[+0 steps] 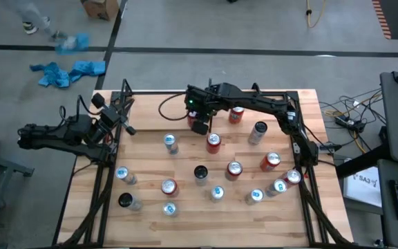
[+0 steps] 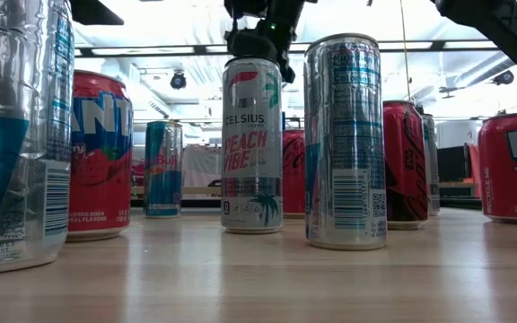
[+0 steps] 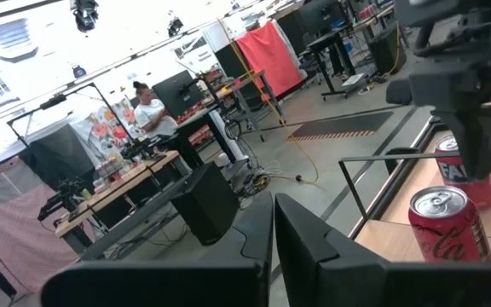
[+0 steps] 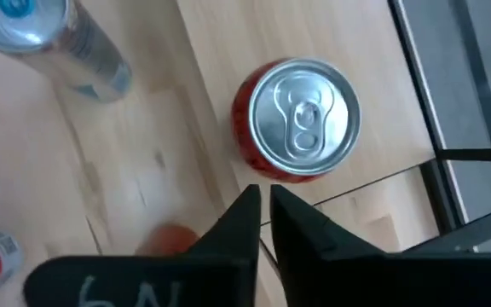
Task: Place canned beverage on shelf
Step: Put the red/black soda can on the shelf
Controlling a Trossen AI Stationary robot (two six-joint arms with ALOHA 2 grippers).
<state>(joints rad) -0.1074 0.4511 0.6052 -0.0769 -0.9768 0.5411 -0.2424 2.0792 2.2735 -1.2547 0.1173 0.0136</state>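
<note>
We see the right claw [image 1: 200, 126] hanging over the back half of the light wooden counter [image 1: 185, 166], its two dark fingers [image 4: 245, 223] pressed together and holding nothing. Just beyond its tips stands a short red can with a silver lid [image 4: 297, 119], upright on the planks near the thin black metal frame of the shelf [image 4: 450, 153]; claw and can are apart. Other upright cans are scattered across the counter, among them a tall white Celsius peach can [image 2: 251, 144]. The left claw [image 1: 124, 124] waits at the counter's left edge, fingers [image 3: 297, 247] shut and empty.
</note>
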